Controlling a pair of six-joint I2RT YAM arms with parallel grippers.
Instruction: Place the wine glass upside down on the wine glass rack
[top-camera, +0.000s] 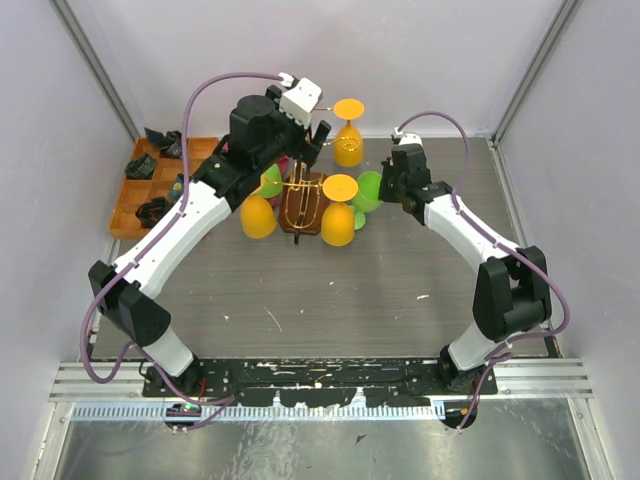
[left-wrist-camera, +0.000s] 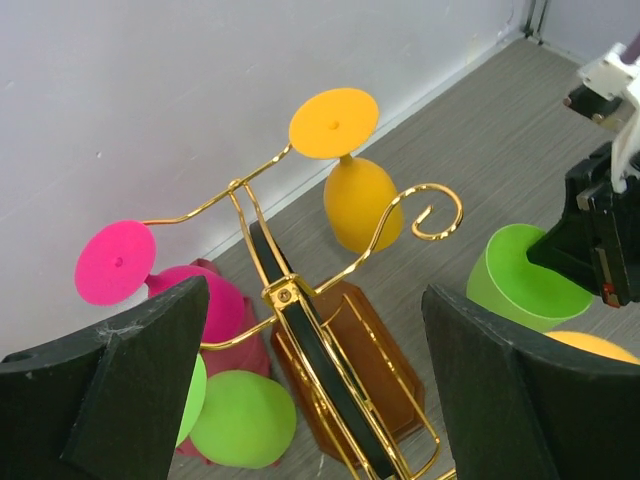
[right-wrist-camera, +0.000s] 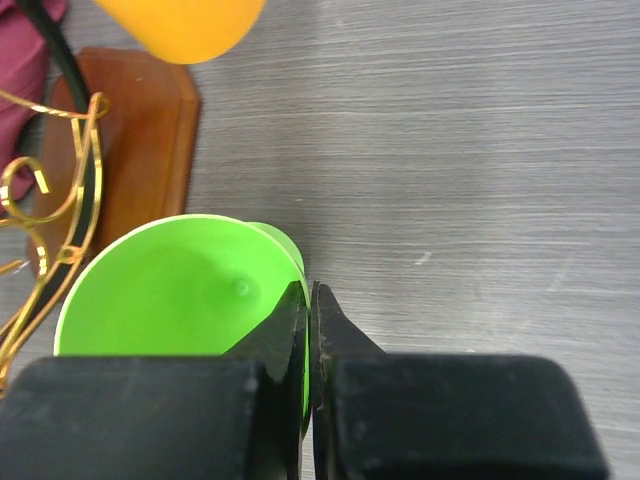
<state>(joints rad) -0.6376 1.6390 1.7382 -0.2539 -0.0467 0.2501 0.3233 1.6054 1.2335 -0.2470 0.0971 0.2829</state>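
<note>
Top view: the wine glass rack (top-camera: 303, 203) stands mid-surface (top-camera: 400, 290) among several inverted goblets. The left gripper (top-camera: 312, 150) hovers over its far side, and the right gripper (top-camera: 392, 186) sits at the green wine glass (top-camera: 368, 190), just right of the rack. An orange compartment tray (top-camera: 150, 185) lies well apart at the left. Left wrist view: the left jaws are released and spread wide, the gold wire frame between them, nothing grasped. One curled scroll arm (left-wrist-camera: 435, 215) on the side facing the green glass appears unoccupied. Right wrist view: the right jaws are clenched on the rim wall of the green glass, one finger inside the bowl and one outside, with the mouth facing the camera. Whether its foot rests on the surface cannot be told. Assessment: the grasp step looks complete, while lifting, inverting and hanging are not yet done. The next move calls for raising the glass clear of the neighbouring goblets, turning it mouth-down, and sliding its stem into the free scroll arm. The thin rim pinch may slip during that rotation.
</note>
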